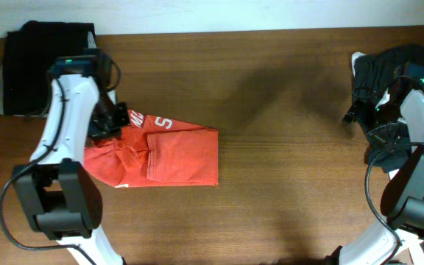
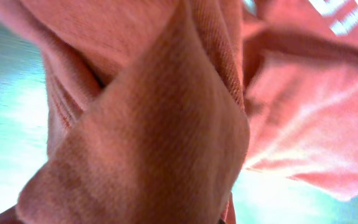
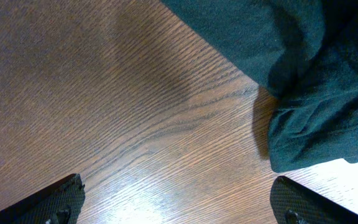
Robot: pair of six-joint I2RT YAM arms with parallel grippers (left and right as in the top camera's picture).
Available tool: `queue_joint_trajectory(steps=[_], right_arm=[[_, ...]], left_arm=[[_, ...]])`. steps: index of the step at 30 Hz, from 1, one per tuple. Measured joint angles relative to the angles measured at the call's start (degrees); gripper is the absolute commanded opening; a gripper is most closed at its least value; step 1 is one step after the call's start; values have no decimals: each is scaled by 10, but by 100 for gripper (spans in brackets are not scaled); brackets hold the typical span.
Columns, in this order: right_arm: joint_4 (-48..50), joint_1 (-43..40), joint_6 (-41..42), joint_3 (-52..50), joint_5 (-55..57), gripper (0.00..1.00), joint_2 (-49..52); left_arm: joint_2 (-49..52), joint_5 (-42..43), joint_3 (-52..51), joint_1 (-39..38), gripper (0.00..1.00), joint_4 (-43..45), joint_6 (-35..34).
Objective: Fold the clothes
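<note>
The red T-shirt (image 1: 168, 151) lies partly folded at about nine o'clock from the middle of the surface (image 1: 285, 147), white lettering showing along its twelve o'clock edge. My left jaws are closed on it at its ten o'clock corner. In my left wrist view the cloth (image 2: 154, 124) fills nearly everything, bunched in thick twisted ridges, so I cannot tell how many layers I have pinched.

That is the main risk. If I have caught two layers, pulling would drag the folded panel open and undo the work. If I have only a thin edge, the soft knit could slip out partway and drop in a heap.

Nothing pins the shirt's three o'clock side. My right jaws gape wide above bare wood, well apart at the surface's three o'clock edge, beside a dark garment (image 3: 303, 81). With no anchor, the whole shirt may slide toward me rather than fold.

Another black pile (image 1: 46, 66) sits close at my arm's eleven o'clock, and a wide swing could snag it.
</note>
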Motion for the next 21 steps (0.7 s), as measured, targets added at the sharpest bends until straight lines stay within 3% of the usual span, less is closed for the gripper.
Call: queue_joint_trajectory(steps=[7,17,19,21], right_arm=[[0,0,0,0,0,99,0],[0,0,0,0,0,99,0],[0,0,0,0,0,99,0],[0,0,0,0,0,99,0]], left_arm=[[0,33,0,-126,1,13,-3],[7,76,0,-197,2,66,-18],[22,79,0,-211,18,76,-22],[41,81,0,-223,18,80,-26]])
